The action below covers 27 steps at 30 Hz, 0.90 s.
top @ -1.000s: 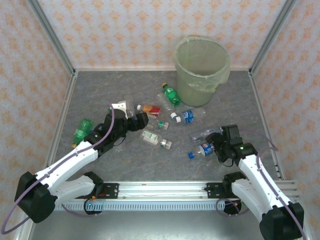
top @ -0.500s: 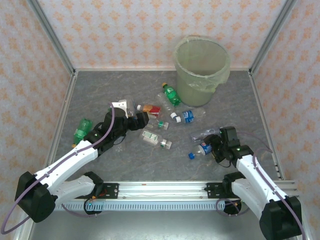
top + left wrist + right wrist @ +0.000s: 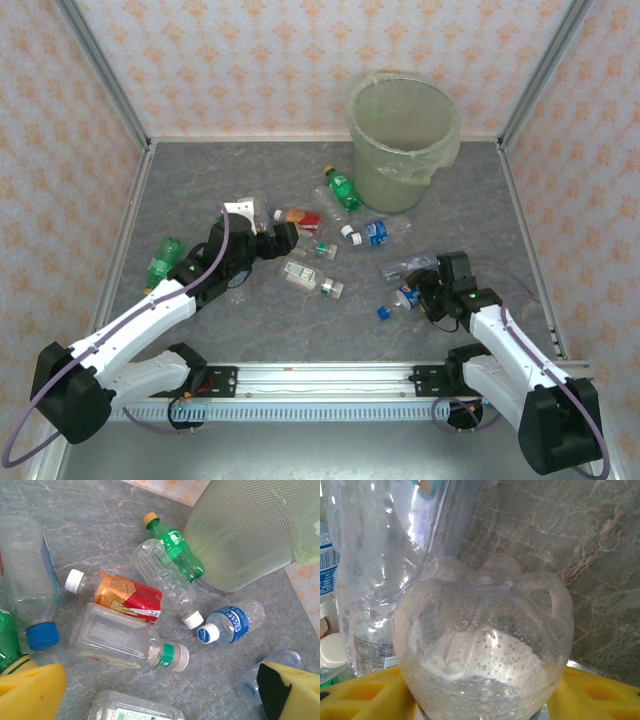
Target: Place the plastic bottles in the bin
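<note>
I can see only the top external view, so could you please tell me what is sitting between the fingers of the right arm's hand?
Observer: The right wrist view shows the rounded base of a clear plastic bottle sitting between the yellow pads of the right hand. I cannot tell whether they squeeze it.
Operator: Thank you. And what lies ahead of the other arm?
Observer: In the left wrist view the left hand is open, and a clear flat-sided plastic bottle with a green neck band lies on its side just ahead of it.
</note>
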Each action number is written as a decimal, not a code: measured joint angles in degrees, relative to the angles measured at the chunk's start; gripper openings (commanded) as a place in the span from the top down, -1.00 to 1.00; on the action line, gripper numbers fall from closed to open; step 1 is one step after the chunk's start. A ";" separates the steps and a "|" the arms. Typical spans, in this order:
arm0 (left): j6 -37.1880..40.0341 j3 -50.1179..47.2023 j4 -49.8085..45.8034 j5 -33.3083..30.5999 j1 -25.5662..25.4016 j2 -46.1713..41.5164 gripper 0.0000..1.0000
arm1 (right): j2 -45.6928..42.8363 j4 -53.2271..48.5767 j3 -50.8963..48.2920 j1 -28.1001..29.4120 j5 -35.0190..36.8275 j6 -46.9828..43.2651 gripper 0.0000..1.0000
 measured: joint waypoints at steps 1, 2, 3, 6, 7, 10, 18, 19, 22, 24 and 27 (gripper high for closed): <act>0.00 0.00 -0.09 -0.02 0.00 -0.04 -0.98 | 0.00 0.15 0.00 0.00 -0.02 0.00 -0.38; 0.00 0.00 -0.33 -0.02 0.00 -0.13 -0.98 | 0.00 0.48 -0.02 0.00 -0.15 -0.11 -0.45; 0.00 0.00 -0.59 -0.02 0.00 -0.26 -0.98 | 0.13 0.90 -0.04 0.02 -0.20 -0.07 -0.47; 0.00 0.00 -1.31 -0.04 0.00 -1.01 -0.98 | 1.49 2.19 -0.11 0.22 -0.57 0.04 -0.47; 0.00 0.00 -1.53 -0.07 0.00 -1.36 -0.98 | 2.25 2.47 -0.11 0.24 -0.57 0.02 -0.47; -0.02 0.00 -2.14 -0.09 0.00 -2.19 -0.98 | 4.24 3.04 -0.11 0.55 -0.55 -0.20 -0.42; -0.04 0.00 -2.80 -0.22 0.00 -2.56 -0.99 | 5.70 3.41 -0.28 0.98 -0.50 -1.25 -0.28; -0.07 0.00 -2.82 -0.22 0.00 -2.64 -0.98 | 5.55 3.37 -0.44 0.98 -0.39 -1.31 -0.20; -0.24 -0.02 -2.86 -0.24 0.00 -3.41 -0.98 | 4.57 3.37 -0.76 1.01 -0.13 -1.49 -0.17; -0.24 -0.02 -2.86 -0.28 0.00 -3.93 -0.98 | 3.48 3.10 -0.81 1.01 0.17 -1.49 -0.16; -0.24 -0.02 -2.86 -0.46 0.00 -4.24 -0.98 | 1.31 2.45 -0.76 1.01 0.96 -1.49 -0.14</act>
